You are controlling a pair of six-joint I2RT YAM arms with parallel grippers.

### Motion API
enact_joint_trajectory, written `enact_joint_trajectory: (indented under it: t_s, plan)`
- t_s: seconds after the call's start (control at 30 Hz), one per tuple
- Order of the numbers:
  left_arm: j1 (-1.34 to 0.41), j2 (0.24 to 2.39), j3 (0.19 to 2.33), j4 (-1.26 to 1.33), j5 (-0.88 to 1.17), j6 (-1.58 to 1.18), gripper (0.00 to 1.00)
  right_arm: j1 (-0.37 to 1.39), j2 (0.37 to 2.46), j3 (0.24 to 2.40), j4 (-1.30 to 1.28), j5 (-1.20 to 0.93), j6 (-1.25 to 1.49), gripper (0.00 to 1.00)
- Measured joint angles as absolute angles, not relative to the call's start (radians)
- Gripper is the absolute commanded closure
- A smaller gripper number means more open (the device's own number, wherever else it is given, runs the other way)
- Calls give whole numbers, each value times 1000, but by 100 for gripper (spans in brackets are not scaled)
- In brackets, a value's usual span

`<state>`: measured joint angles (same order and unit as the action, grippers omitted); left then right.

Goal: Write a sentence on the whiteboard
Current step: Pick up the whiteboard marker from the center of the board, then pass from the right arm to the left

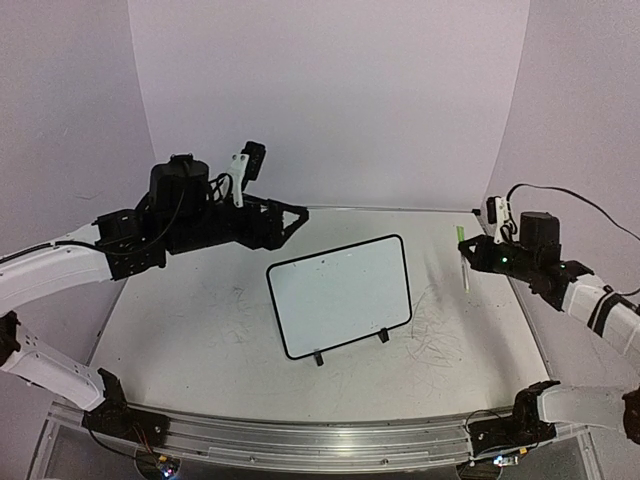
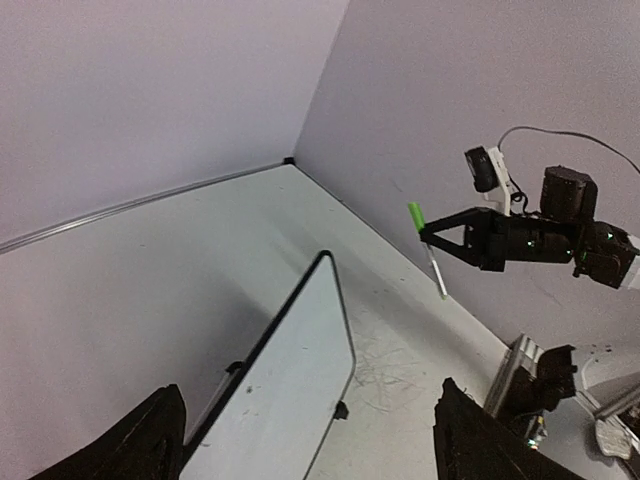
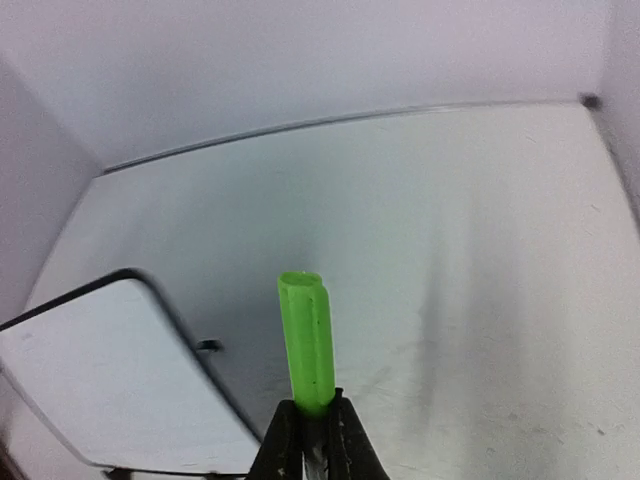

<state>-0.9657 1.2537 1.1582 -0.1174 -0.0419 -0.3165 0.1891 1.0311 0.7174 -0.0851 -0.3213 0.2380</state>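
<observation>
now clamped tight on upright green marker (image 1: 465,268) in right gripper (image 1: 470,252); whiteboard (image 1: 340,295) blank, low and left of those fingers, well apart, long axis sideways; left gripper (image 1: 292,216) spread empty behind it.

Whiteboard (image 3: 100,380) cut by frame edge; marker (image 3: 308,345) tip hidden behind right hand (image 3: 311,412).

The whiteboard (image 1: 340,295) is white, framed in black. The marker (image 1: 465,275) has a green cap. Grey scribbles (image 1: 440,335) streak the white tabletop (image 1: 200,330).
</observation>
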Motion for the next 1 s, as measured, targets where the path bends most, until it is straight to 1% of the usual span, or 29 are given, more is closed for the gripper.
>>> enact_joint_trajectory:
  t_s: [0.1, 0.2, 0.37, 0.47, 0.6, 0.9, 1.0]
  plan:
    - [-966, 1332, 1219, -115, 105, -331, 16, 344, 970, 718, -28, -439, 219, 100]
    - [-966, 1399, 1262, -115, 238, -354, 19, 482, 976, 721, -10, -516, 204, 100]
    - [-966, 1498, 1316, -114, 393, -410, 21, 641, 1025, 750, -10, -561, 184, 100]
    - [-966, 1547, 1336, -116, 452, -445, 27, 710, 1081, 788, -7, -562, 171, 100]
    - [-966, 1606, 1359, -117, 508, -483, 35, 774, 1140, 820, -2, -547, 153, 100]
    - [-966, 1636, 1374, -150, 563, -513, 63, 822, 1188, 847, 5, -515, 127, 100]
    - [-966, 1648, 1384, -161, 576, -516, 65, 827, 1194, 847, 7, -507, 122, 100]
